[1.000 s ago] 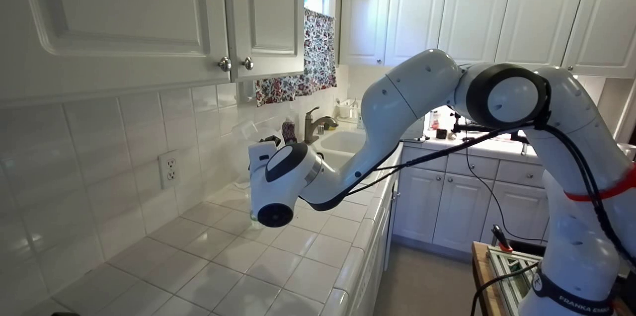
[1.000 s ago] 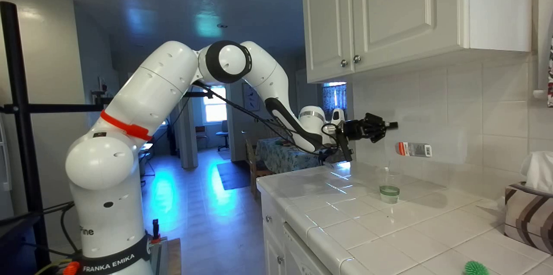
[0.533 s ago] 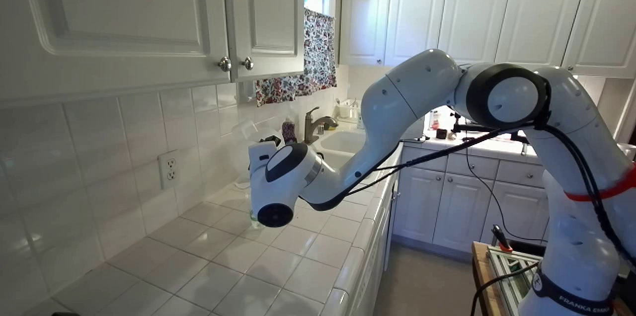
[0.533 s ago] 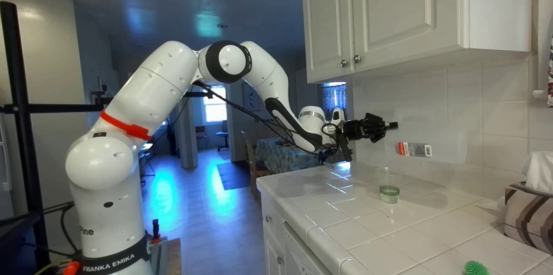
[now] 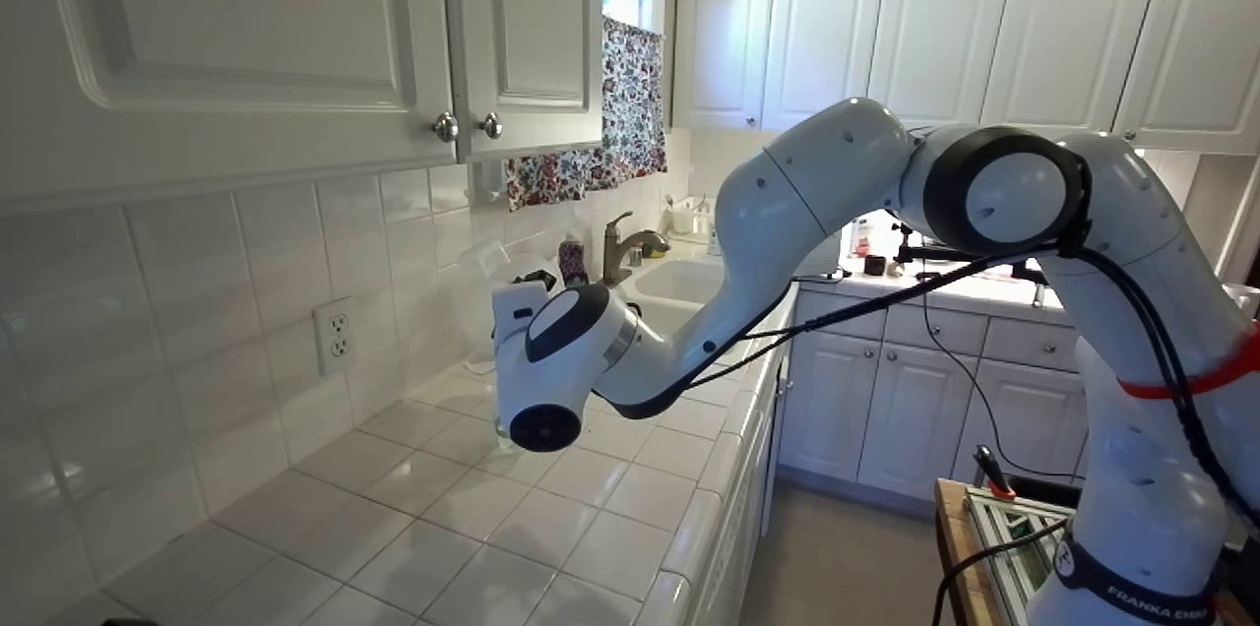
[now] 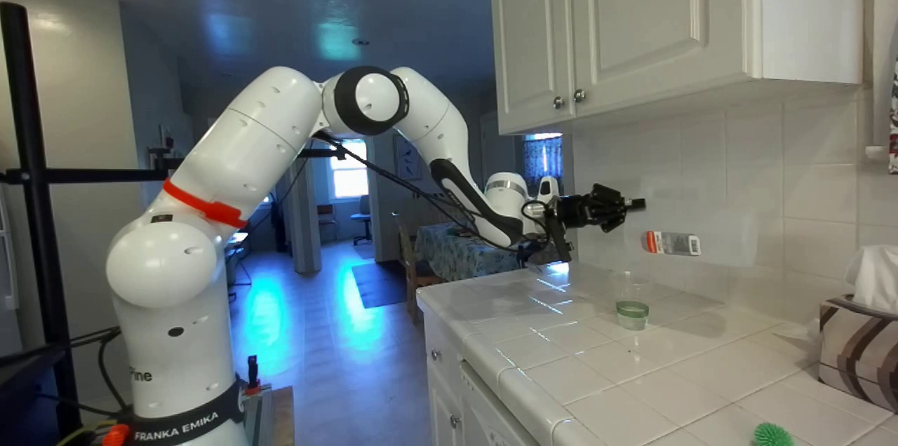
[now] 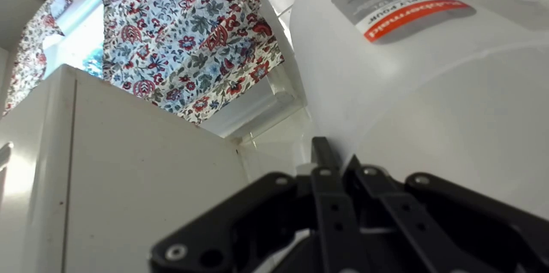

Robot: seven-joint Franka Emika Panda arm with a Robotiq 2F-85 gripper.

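Note:
My gripper (image 7: 337, 153) is shut on the wall or edge of a translucent Rubbermaid pitcher (image 7: 343, 67). Its two fingers stand close together with the plastic between them. The pitcher carries a grey, white and red label, which also shows in an exterior view (image 6: 673, 242); there the pitcher's outline is faint and it is held on its side above the counter. A clear cup (image 6: 633, 323) stands upright on the counter below the gripper. It is green in its lower part; I cannot tell whether this is liquid. In an exterior view the wrist partly hides the cup (image 5: 505, 439).
White upper cabinets (image 6: 645, 25) hang above the arm. The tiled wall (image 5: 285, 311) with an outlet (image 5: 335, 336) runs behind the counter (image 6: 561, 376). A tissue box (image 6: 859, 351) and a green scrubber (image 6: 772, 435) lie on it. A faucet (image 5: 618, 247) stands at the sink.

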